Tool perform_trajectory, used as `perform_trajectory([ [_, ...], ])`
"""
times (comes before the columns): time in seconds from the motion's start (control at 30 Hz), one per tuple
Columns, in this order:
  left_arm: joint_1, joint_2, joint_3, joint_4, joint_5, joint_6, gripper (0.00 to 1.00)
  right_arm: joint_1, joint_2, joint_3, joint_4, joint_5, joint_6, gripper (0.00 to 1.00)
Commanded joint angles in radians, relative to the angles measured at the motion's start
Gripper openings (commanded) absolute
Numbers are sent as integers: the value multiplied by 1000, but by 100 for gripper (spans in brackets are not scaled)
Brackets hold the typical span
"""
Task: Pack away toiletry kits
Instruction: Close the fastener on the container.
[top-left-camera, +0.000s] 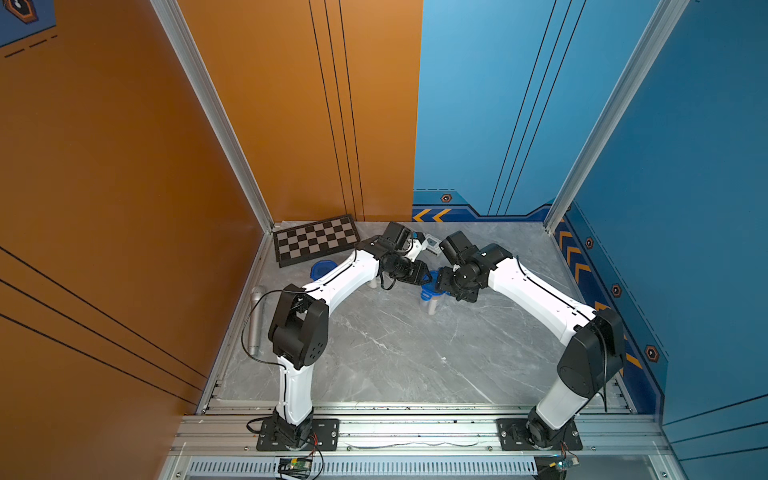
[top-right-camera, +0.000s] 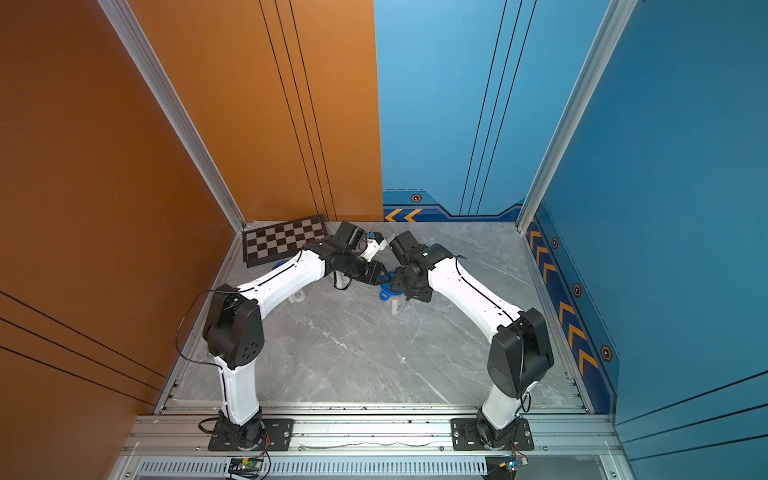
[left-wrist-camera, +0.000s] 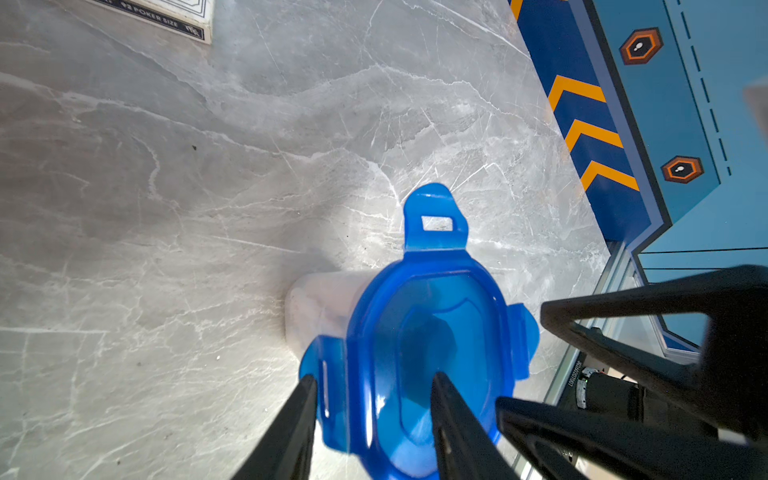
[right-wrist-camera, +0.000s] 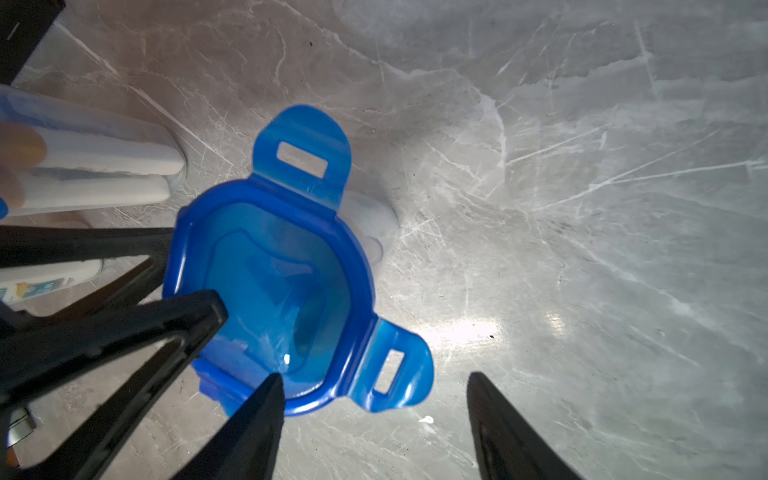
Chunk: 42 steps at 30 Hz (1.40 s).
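Top views: your left arm (top-left-camera: 336, 282) and right arm (top-left-camera: 540, 299) meet over the tall clear plastic cup (top-left-camera: 431, 306); left end effector (left-wrist-camera: 372, 375) straddles its blue clip-tab lid (left-wrist-camera: 428, 332), grip unclear; right end effector (right-wrist-camera: 374, 374) wide.

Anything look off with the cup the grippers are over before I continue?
Yes: the blue lid sits on the clear cup but isn't latched. At least two clip tabs stick out flat instead of folding down against the cup wall.

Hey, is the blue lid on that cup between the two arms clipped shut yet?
Not clipped: the blue lid sits on the cup, but two slotted tabs flare outward.
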<state>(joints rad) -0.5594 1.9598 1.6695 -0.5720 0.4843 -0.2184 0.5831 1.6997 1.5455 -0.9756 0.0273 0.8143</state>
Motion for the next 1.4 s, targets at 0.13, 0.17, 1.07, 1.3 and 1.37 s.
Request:
perform_trajectory([
  [0.13,-31,15,-43,-83,-4,-4,45,14,25,94,-69,33,-26,58],
  [0.17,-30,13,-45,-83,-4,-4,45,15,35,97,-69,26,-25,56],
  [1.07,-42,14,-63,-83,38,-28,43,-32,69,-73,147,-118,41,47],
  [1.3,-54,15,-59,-82,71,-46,43,-55,64,-116,229,-167,66,49],
  [1.37,-58,16,-57,-83,72,-50,43,-58,68,-117,234,-170,67,51],
])
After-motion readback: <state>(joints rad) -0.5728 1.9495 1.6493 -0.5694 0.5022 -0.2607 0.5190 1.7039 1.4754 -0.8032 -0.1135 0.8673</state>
